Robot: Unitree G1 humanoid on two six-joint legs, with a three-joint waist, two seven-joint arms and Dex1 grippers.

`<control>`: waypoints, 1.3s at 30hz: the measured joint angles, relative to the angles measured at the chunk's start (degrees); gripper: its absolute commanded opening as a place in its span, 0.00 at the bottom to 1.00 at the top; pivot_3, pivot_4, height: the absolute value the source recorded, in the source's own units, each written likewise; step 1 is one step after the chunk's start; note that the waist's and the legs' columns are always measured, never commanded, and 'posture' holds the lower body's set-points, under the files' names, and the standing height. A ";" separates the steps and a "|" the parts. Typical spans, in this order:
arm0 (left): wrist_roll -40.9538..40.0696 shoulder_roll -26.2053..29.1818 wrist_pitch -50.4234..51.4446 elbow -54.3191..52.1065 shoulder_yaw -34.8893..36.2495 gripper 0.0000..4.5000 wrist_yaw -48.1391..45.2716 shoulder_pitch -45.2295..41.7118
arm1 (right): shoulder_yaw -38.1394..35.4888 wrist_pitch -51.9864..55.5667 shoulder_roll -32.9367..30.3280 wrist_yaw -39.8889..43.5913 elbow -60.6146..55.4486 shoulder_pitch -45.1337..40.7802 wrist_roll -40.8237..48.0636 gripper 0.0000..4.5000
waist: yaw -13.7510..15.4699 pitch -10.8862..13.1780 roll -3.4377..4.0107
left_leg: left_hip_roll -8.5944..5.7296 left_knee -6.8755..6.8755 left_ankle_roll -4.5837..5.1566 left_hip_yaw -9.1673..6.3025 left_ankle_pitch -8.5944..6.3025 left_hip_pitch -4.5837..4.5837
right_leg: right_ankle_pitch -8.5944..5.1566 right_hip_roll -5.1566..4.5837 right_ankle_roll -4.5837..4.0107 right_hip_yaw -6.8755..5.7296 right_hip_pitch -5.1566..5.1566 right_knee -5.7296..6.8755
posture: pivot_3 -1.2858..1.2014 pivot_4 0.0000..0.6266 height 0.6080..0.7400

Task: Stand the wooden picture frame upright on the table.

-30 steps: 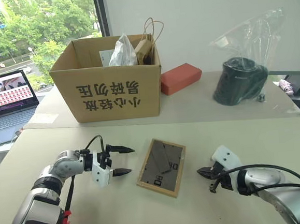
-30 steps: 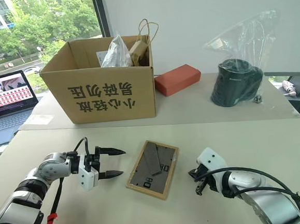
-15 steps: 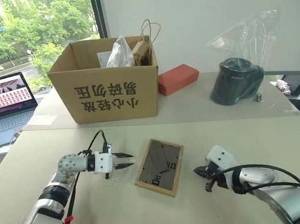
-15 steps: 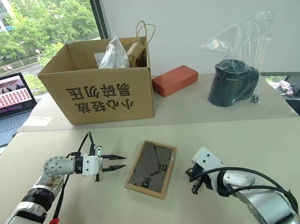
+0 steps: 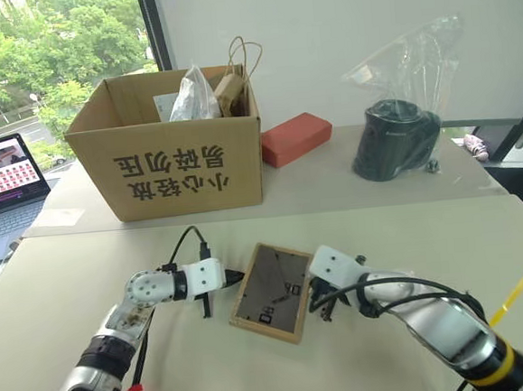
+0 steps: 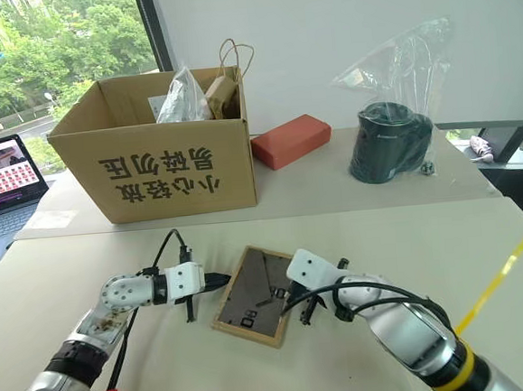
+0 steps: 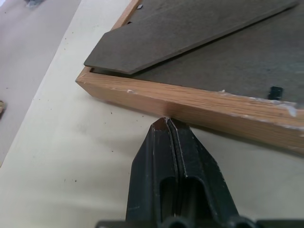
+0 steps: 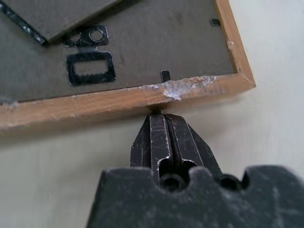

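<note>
We see the wooden picture frame (image 5: 270,280) lying flat on the table (image 5: 383,240), back side up: dark grey backing, fold-out stand folded down, black metal hanger near the corner closest to us. Its long axis runs diagonally, from the near-left corner to the far-right one, tilted a bit clockwise off straight-ahead. It sits mid-table, between the two arms.

Left gripper (image 7: 167,121): fingers pressed together, holding nothing, tips right up against the frame's left long edge. Right gripper (image 8: 159,115): also fully closed and empty, tips butted against the frame's right long edge, near a scuffed white patch on the wood. So we have both closed tips pinching the frame from opposite sides, edge-on.

Behind, on the second table (image 5: 333,181): cardboard box (image 5: 172,157) with printed characters, red-orange box (image 5: 295,138), black container in a plastic bag (image 5: 393,140). Laptop (image 5: 2,184) far left.
</note>
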 measured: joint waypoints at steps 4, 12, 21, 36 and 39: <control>-0.11 2.94 4.64 -7.78 3.42 0.01 1.77 6.63 | 1.82 0.04 2.75 1.17 2.25 -2.79 -0.26 0.00 | 0.21 0.03 0.05 | 0.03 -0.05 0.02 0.01 -0.01 -0.07 | -0.05 -0.01 -0.09 -0.02 -0.10 0.03 | 0.52 0.24 1.00; 0.09 5.57 10.99 -18.19 8.10 0.01 5.22 16.31 | 3.12 -0.90 4.03 3.11 3.52 -4.02 -0.73 0.00 | 0.73 0.05 0.09 | 0.02 -0.07 0.08 0.00 -0.05 -0.08 | -0.11 -0.03 -0.13 -0.08 -0.10 0.01 | 0.52 0.24 1.00; 4.51 11.39 -4.47 -10.24 11.60 0.34 7.65 16.36 | -2.10 -2.88 -0.12 5.51 -0.98 3.15 0.73 0.00 | 2.14 0.05 0.08 | 0.01 -0.09 0.08 0.03 -0.06 -0.08 | -0.16 -0.07 -0.09 -0.10 -0.09 -0.07 | 0.52 0.24 1.00; 41.69 5.37 -71.02 19.87 11.19 0.92 30.83 -2.67 | -8.82 3.66 6.82 8.14 -1.29 6.42 11.55 0.00 | 3.59 0.04 0.10 | -0.06 -0.21 0.05 0.04 -0.06 -0.14 | -0.02 -0.17 -0.27 -0.18 -0.04 -0.27 | 0.52 0.24 1.00; 47.40 3.65 -71.61 21.50 10.55 0.92 35.77 -5.34 | -8.78 3.97 7.03 7.75 -1.24 6.29 11.55 0.00 | 3.60 0.04 0.10 | -0.08 -0.19 0.03 0.04 -0.04 -0.12 | -0.12 -0.19 -0.04 -0.18 -0.01 -0.23 | 0.52 0.24 1.00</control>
